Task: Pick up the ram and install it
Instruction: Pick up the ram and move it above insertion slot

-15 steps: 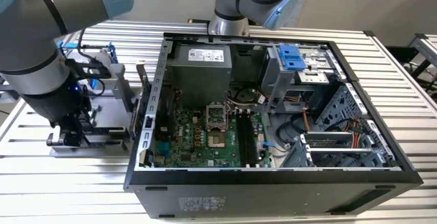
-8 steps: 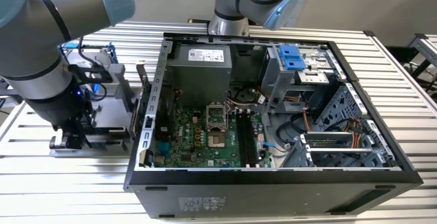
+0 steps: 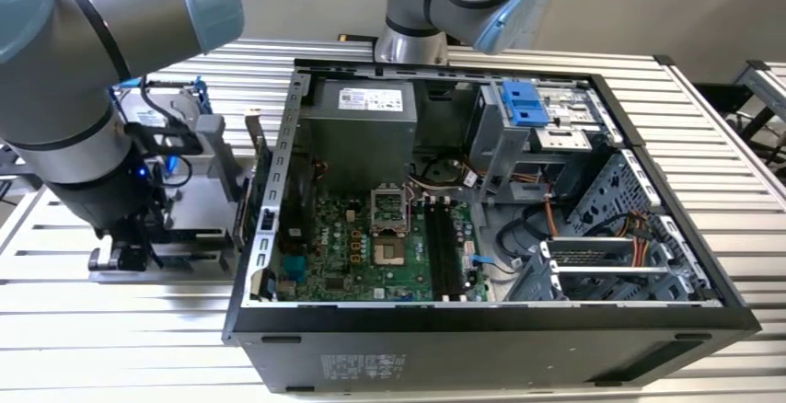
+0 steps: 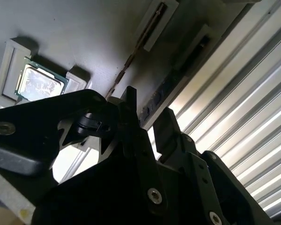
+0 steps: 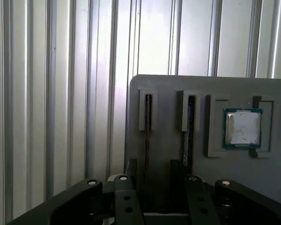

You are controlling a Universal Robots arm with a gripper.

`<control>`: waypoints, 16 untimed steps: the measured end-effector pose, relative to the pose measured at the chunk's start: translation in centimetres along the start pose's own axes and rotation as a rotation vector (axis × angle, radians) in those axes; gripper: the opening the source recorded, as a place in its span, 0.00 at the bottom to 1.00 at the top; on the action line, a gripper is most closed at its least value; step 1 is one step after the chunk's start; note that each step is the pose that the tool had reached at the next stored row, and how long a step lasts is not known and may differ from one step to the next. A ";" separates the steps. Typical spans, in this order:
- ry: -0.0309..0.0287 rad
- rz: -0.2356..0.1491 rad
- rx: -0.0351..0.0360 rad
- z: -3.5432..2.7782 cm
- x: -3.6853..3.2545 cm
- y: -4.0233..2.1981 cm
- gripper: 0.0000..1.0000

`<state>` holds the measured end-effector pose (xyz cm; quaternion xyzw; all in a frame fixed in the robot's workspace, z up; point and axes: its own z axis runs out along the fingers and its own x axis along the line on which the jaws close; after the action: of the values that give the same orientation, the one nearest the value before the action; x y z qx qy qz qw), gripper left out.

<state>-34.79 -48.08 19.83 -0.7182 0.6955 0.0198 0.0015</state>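
We are watching one grey-and-blue robot arm [image 3: 74, 127] reaching down over the ribbed aluminium counter [image 3: 123, 348], on the exterior view's left of one open black computer case [image 3: 491, 329]. Inside the case one green motherboard [image 3: 356, 247] is lying flat.

Under the arm one flat grey holder plate [image 5: 168, 89] is resting on the counter. We are counting two narrow slots in it and one square recess. One small square silver chip [image 5: 242, 129] is sitting in the recess.

The ram [image 5: 188, 136], one long, flat dark-blue circuit-board stick, is standing on edge in the slot nearer the chip, and it is showing in the second wrist view [image 4: 157, 96] too. The other slot is holding a thin dark strip that we cannot make out.

The black end effector [image 5: 153, 164] is hanging just above the holder, at the slots' near ends. Its two fingers [image 5: 131, 168] are spread apart, released and gripping nothing. In the second wrist view the end effector [image 4: 148, 101] is sitting close to the end of the ram, but we cannot tell whether a finger is touching it.
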 end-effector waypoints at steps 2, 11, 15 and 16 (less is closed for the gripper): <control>-0.0002 0.005 0.0000 0.10 0.00 0.09 1.00; -0.0007 0.020 0.0004 0.39 -0.02 0.78 1.00; -0.0005 0.021 0.0002 0.41 -0.03 0.82 1.00; -0.0005 0.021 0.0002 0.43 -0.01 0.82 1.00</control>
<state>-35.63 -48.08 19.43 -0.7108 0.7032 0.0199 0.0016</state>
